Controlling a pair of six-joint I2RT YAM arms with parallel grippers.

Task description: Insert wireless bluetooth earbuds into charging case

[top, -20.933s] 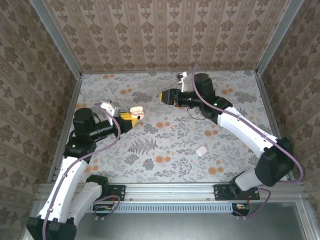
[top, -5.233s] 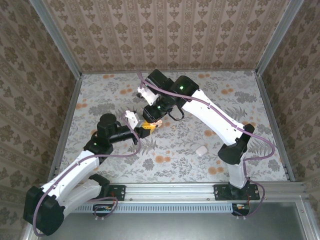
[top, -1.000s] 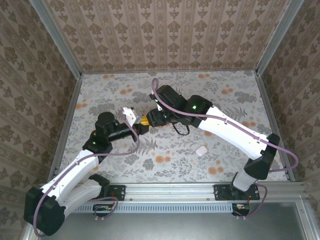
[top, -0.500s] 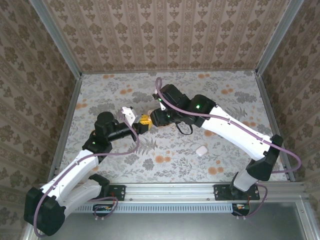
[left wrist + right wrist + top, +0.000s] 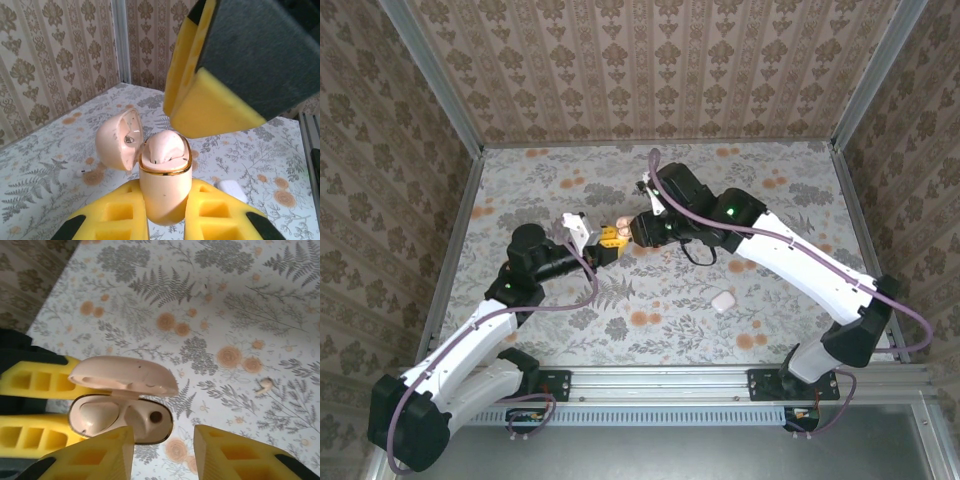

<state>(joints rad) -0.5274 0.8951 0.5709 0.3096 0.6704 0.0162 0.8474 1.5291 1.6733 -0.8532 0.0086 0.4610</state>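
Clamped between the yellow fingers of the left claw (image 5: 167,200): a peach case (image 5: 165,170), upright, lid (image 5: 117,140) hinged open off to one side of that claw. Poised just above and beside the mouth of the case: the right claw (image 5: 162,440), fingers apart, nothing between them. Seen inside the mouth: one well with a dark hole at the bottom, apparently vacant; the other well possibly filled, impossible to tell. Lying on the flowered table (image 5: 150,295), ahead of the right claw and off to its right, well clear of the case: one small pale earbud (image 5: 265,385).

Likely step: fetching that earbud for the vacant well. Best done with the case held level and steady and the earbud pinched lightly by its rounded head, stem pointing down. Then lined up over the dark hole, lowered straight, and released only once seated. Worth avoiding: any nudge against the open lid.

Reached forward and inward with the left arm, forearm low. Stretched across to mid-table with the right arm, elbow out wide, wrist turned, bringing the two claws almost nose to nose.
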